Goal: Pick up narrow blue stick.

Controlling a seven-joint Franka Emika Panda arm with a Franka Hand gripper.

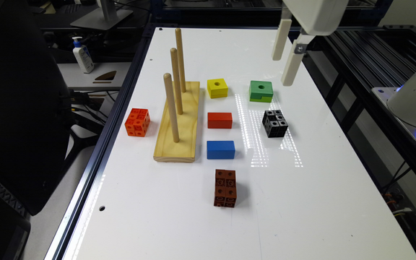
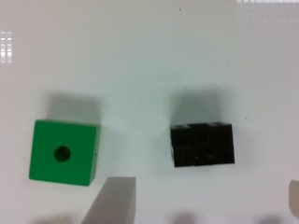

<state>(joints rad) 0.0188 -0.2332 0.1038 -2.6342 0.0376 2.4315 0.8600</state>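
The white table (image 1: 200, 224) carries everything, and the robot arm's gripper (image 1: 285, 54) hangs high above its far side, toward the exterior view's right, its two pale fingers (image 1: 291, 65) spread wide apart with nothing between them. In the wrist view the fingertips (image 2: 112, 200) stand well apart, with bare table between them. The wooden peg board (image 1: 182, 137) lies lengthwise with three upright pegs (image 1: 171, 106) in a row. Just beside it, on the exterior view's right, sits a column of blocks: the yellow block (image 1: 217, 87) with a hole farthest away, then the red block (image 1: 220, 120), then the narrow blue stick (image 1: 220, 150) lying flat, close to the board's near end and apart from the gripper. Nearer the camera stands the brown cube cluster (image 1: 225, 188). The green block (image 1: 261, 91) with a hole and the black cube cluster (image 1: 275, 123) sit below the gripper. The orange cube cluster (image 1: 137, 122) rests near the table's edge on the exterior view's left.
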